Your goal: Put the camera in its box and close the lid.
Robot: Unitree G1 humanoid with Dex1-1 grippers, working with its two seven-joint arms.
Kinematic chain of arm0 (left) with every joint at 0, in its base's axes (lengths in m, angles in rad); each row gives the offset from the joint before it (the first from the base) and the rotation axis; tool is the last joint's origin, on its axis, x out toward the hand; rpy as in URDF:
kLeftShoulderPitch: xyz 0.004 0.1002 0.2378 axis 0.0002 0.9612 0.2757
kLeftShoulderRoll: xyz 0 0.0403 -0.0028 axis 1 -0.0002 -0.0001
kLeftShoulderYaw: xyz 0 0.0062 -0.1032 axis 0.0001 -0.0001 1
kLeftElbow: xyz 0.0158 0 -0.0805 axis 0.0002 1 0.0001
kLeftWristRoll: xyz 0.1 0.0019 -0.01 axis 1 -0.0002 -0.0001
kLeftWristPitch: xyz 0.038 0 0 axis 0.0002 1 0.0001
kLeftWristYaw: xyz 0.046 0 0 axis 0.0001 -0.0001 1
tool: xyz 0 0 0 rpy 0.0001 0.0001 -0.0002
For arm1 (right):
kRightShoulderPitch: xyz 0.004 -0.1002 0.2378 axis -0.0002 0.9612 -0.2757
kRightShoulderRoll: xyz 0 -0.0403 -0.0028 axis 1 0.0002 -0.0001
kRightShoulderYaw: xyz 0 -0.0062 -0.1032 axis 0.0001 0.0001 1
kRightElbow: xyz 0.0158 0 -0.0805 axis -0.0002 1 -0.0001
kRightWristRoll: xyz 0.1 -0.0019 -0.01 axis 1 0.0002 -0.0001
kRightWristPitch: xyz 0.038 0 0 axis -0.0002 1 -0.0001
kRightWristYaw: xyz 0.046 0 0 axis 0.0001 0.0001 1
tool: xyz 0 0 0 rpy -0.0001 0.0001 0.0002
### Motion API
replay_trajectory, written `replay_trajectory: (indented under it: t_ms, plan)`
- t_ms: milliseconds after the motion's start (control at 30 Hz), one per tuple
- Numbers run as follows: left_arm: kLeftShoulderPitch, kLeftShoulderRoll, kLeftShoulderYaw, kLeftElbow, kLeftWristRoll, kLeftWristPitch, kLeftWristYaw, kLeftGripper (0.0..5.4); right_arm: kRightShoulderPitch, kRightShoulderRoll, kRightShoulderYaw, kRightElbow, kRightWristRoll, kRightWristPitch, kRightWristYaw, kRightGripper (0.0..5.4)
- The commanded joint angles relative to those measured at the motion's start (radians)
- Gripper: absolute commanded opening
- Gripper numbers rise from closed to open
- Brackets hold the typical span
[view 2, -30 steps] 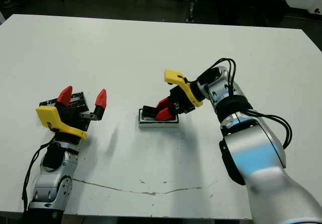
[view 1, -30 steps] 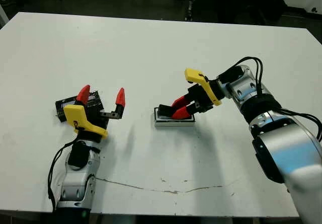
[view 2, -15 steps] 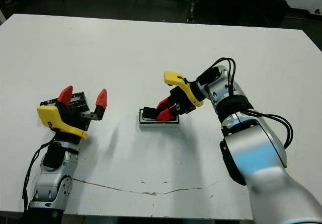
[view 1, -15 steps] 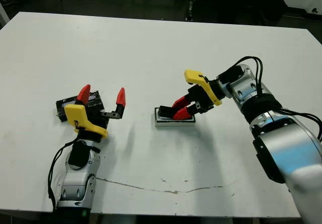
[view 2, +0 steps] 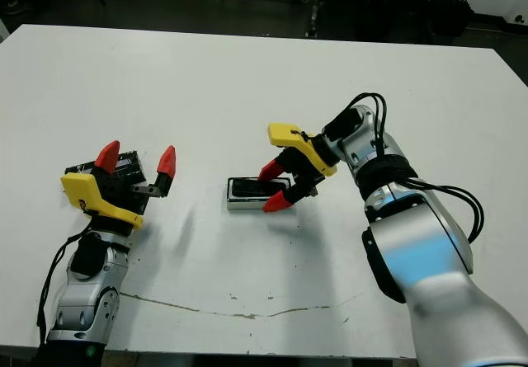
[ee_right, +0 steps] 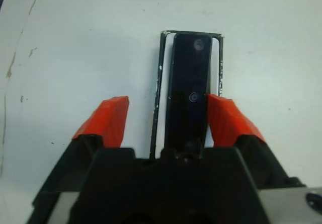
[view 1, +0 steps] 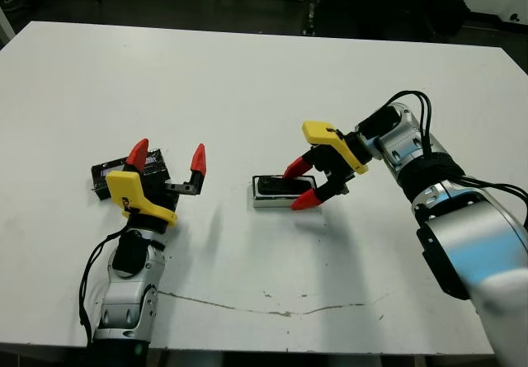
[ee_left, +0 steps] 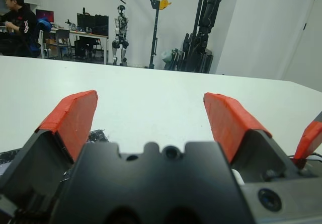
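camera [ee_right: 189, 99]: smooth black, slight sheen | box [ee_right: 160, 83]: white lining, thin dark rim | table [view 1: 247, 95]: matt white, scuffed

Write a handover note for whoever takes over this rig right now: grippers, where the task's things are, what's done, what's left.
Right gripper: open, empty, hovering at the box, one finger on each side of it.
Left gripper: open, empty, at the table's left, right by the lid.
Camera: lying in the box, mid-table.
Lid: flat on the table at the left, apart from the box.
Done: camera placed and let go.
Left: pick up the lid, carry it over and close the box.
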Motion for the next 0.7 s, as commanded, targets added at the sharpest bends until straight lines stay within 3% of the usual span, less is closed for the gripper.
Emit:
replay_trajectory:
  t_ms: [33, 300, 533, 700]
  plan:
    - [-0.005, -0.002, -0.001, 0.013, -0.001, -0.01, -0.004, 5.4, 0.007, -0.029, -0.004, 0.005, -0.015, 0.032, -0.021, 4.44]
    - [-0.003, 0.0, -0.008, 0.008, 0.002, -0.005, -0.006, 5.4, -0.004, -0.048, -0.038, -0.018, 0.008, 0.012, -0.015, 5.37]
    - [-0.009, -0.002, -0.008, 0.015, -0.007, -0.005, -0.011, 5.4, -0.026, -0.084, -0.084, -0.055, 0.049, 0.027, 0.013, 5.39]
    - [-0.007, -0.002, -0.01, 0.011, 0.002, -0.003, -0.003, 5.4, -0.041, -0.116, -0.133, -0.115, 0.106, 0.095, 0.035, 5.39]
